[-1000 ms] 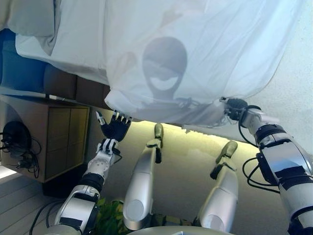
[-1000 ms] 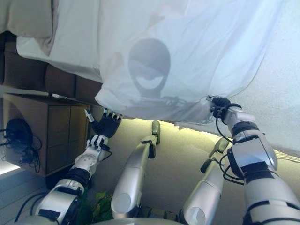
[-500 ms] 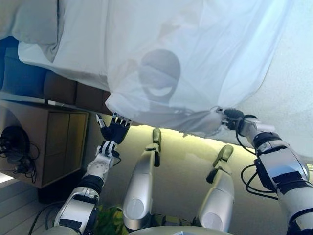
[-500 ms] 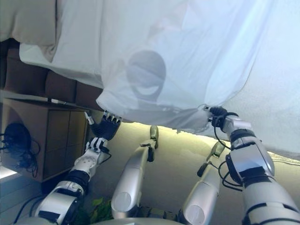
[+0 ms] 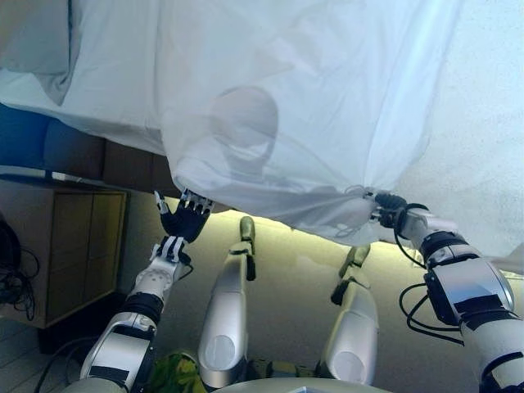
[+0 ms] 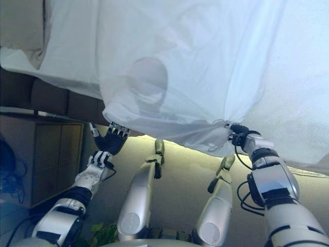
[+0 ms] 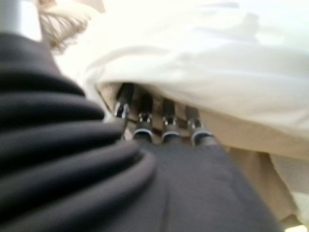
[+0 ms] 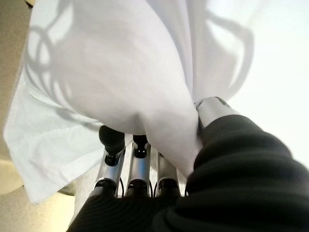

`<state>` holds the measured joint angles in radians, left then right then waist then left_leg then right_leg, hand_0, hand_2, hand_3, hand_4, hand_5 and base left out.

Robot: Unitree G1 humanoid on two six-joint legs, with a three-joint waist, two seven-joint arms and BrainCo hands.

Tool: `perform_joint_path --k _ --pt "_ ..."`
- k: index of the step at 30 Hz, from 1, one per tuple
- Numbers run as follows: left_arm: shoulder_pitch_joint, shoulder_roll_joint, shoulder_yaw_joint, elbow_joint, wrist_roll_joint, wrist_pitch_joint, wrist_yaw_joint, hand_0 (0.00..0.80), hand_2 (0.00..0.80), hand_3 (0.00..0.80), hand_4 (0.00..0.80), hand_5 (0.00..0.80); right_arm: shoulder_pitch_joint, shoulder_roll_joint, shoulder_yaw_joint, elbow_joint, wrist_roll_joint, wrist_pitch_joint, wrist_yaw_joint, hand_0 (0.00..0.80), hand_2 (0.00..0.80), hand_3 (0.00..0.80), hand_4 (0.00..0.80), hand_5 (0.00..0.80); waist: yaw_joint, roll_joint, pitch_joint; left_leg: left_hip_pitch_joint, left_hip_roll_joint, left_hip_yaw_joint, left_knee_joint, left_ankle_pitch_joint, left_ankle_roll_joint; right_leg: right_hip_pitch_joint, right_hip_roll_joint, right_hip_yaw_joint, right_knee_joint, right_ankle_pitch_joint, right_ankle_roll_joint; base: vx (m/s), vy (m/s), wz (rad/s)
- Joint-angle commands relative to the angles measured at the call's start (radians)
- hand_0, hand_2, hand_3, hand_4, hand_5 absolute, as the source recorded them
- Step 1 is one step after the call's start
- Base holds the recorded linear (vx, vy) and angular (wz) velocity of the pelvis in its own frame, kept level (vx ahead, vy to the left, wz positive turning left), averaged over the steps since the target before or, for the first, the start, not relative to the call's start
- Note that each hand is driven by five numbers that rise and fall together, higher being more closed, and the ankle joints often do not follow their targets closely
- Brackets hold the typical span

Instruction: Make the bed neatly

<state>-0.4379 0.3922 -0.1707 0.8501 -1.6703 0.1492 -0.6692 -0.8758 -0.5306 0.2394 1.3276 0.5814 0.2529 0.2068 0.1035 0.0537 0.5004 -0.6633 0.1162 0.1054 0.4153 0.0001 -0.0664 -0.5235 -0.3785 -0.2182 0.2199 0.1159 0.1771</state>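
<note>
A white sheet point(image 5: 303, 106) drapes over the bed and hangs past its near edge in a loose fold. My right hand point(image 5: 388, 204) is shut on a gathered bunch of the sheet's hem, and the cloth point(image 8: 145, 96) passes between thumb and curled fingers point(image 8: 137, 164). My left hand point(image 5: 182, 219) is open with spread fingers, palm up, just below the hem at the sheet's left corner. Its straight fingers point(image 7: 166, 125) reach under the hem point(image 7: 203, 92), which hides their tips.
A pillow point(image 5: 37, 37) lies at the top left of the bed. The bare white mattress point(image 5: 483, 123) shows on the right. Below the sheet are the brown bed base point(image 5: 123, 164) and a wooden cabinet point(image 5: 70, 246) to the left.
The whole picture has shifted, so the camera has moved. My left hand is still at the sheet's hem. The right hand keeps its hold on the sheet.
</note>
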Motion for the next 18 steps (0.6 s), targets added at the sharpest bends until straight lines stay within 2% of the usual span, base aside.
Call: perform_joint_path --k 1,6,9,15,18 --pt "-0.125 0.066 0.134 0.064 -0.082 0.021 0.039 0.000 0.000 0.000 0.000 0.000 0.111 -0.132 0.014 0.039 -0.033 0.064 -0.050 0.800 0.800 0.800 0.800 0.800 -0.009 0.005 0.020 0.030 0.010 -0.021 -0.077 0.008 -0.020 -0.076 -0.005 0.046 0.086 0.027 0.009 -0.009 0.003 -0.03" --pt "-0.237 0.128 0.145 0.166 -0.088 0.070 0.166 0.000 0.000 0.000 0.000 0.000 0.098 -0.159 0.016 0.049 -0.068 0.081 -0.058 0.800 0.800 0.800 0.800 0.800 -0.034 -0.034 0.020 -0.008 0.032 -0.017 -0.046 -0.001 -0.022 -0.113 0.013 0.058 0.102 0.031 0.008 -0.013 -0.002 -0.10" --pt "-0.299 0.177 0.153 0.232 -0.100 0.070 0.245 0.000 0.000 0.000 0.000 0.000 0.089 -0.185 0.019 0.052 -0.101 0.100 -0.055 0.800 0.800 0.800 0.800 0.800 -0.051 -0.047 0.020 -0.034 0.041 -0.015 -0.023 -0.009 -0.023 -0.140 0.021 0.066 0.114 0.034 0.007 -0.027 0.043 -0.07" --pt "-0.348 0.236 0.162 0.295 -0.114 0.081 0.307 0.000 0.000 0.000 0.000 0.000 0.090 -0.234 0.019 0.063 -0.169 0.093 -0.060 0.800 0.800 0.800 0.800 0.800 -0.064 -0.051 0.020 -0.084 0.041 -0.023 0.007 -0.022 -0.020 -0.195 0.029 0.082 0.138 0.035 0.005 -0.024 0.036 -0.08" --pt "-0.337 0.240 0.162 0.295 -0.124 0.105 0.315 0.000 0.000 0.000 0.000 0.000 0.082 -0.245 0.026 0.053 -0.156 0.077 -0.083 0.800 0.800 0.800 0.800 0.800 -0.063 -0.047 0.020 -0.105 0.035 -0.031 0.017 -0.029 -0.016 -0.220 0.030 0.087 0.150 0.033 0.006 -0.028 0.012 -0.06"
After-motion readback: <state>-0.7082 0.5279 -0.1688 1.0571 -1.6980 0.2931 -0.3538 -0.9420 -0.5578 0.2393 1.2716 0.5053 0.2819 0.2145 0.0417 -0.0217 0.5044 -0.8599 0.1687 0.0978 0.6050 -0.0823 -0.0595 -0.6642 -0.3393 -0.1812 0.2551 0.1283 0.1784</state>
